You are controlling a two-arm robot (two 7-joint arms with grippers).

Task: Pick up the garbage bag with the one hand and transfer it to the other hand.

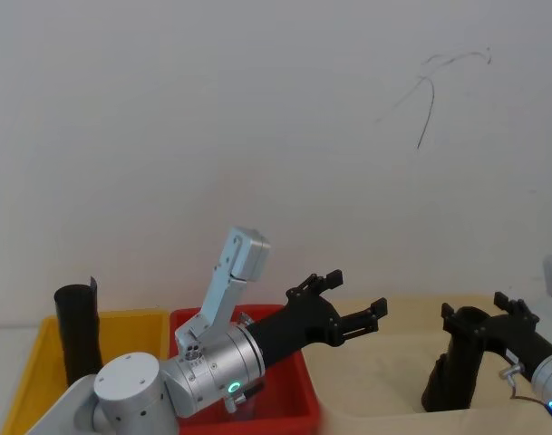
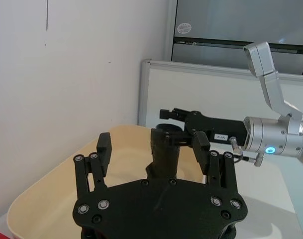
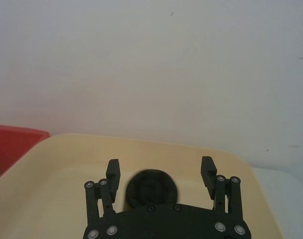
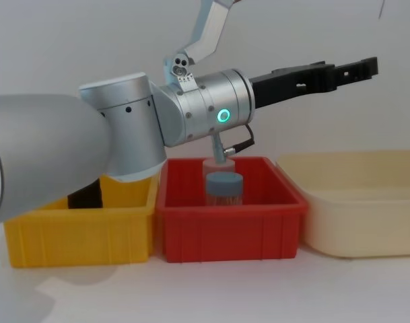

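Garbage bag (image 1: pixel 457 367) stands upright in the cream tub (image 1: pixel 384 381), at about four o'clock in your head view, with its base down inside the tub

Your right gripper (image 1: pixel 479 311) straddles the top of the roll with its fingers spread; the right wrist view shows a gap on either side, so nothing is pinched

Your left gripper (image 1: pixel 357 290) hangs empty and spread above the far corner of the red bin (image 1: pixel 294 403), near six o'clock, aimed toward three o'clock at the bag but well apart from it

My reading is that neither hand carries the bag, and I cannot tell whether a grasp is coming or the pass is done; if a grasp is next, close squarely on the crinkled plastic and lift straight up until the base clears the tub rim

Another black roll (image 1: pixel 76 335) stands in the yellow bin (image 1: pixel 31 372) at eight o'clock

For writing, the small white label (image 2: pixel 221 135) on the right gripper has print too small to read
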